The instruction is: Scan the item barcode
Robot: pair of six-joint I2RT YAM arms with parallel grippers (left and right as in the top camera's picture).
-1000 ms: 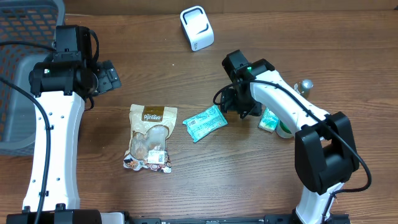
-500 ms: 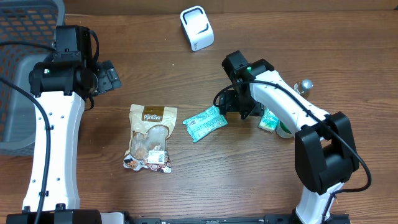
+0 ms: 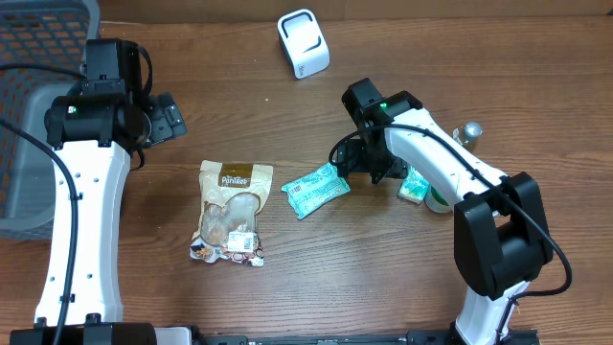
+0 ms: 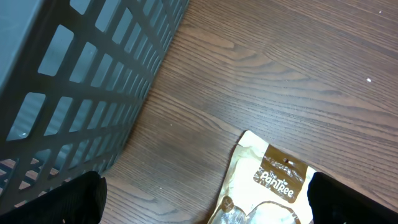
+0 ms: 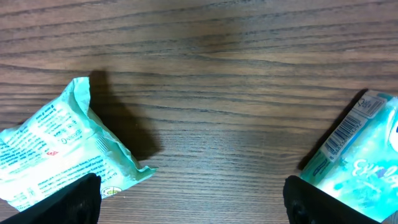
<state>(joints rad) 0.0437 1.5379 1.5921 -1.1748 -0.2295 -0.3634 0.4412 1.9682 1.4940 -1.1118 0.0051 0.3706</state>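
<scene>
A green-and-white packet point(image 3: 316, 189) lies flat on the wooden table, printed side up. In the right wrist view the packet point(image 5: 56, 152) sits at the left. A teal pack point(image 5: 364, 155) with a barcode on its edge sits at the right. My right gripper point(image 3: 369, 165) hovers open over the bare wood between them, holding nothing; in its own view the right gripper point(image 5: 193, 202) spans that gap. The white scanner point(image 3: 304, 43) stands at the back. My left gripper point(image 3: 165, 120) is open and empty, above the top of a beige Pantree pouch point(image 4: 273, 180).
A grey lattice basket point(image 3: 38, 57) fills the far left; its wall point(image 4: 81, 81) runs close to the left gripper. The teal pack point(image 3: 417, 184), a green container and a small bottle point(image 3: 467, 134) cluster beside the right arm. The Pantree pouch point(image 3: 232, 213) lies left of centre.
The right gripper's jaws have spread a little wider. The green packet lies where it was, and the left arm has not moved.
</scene>
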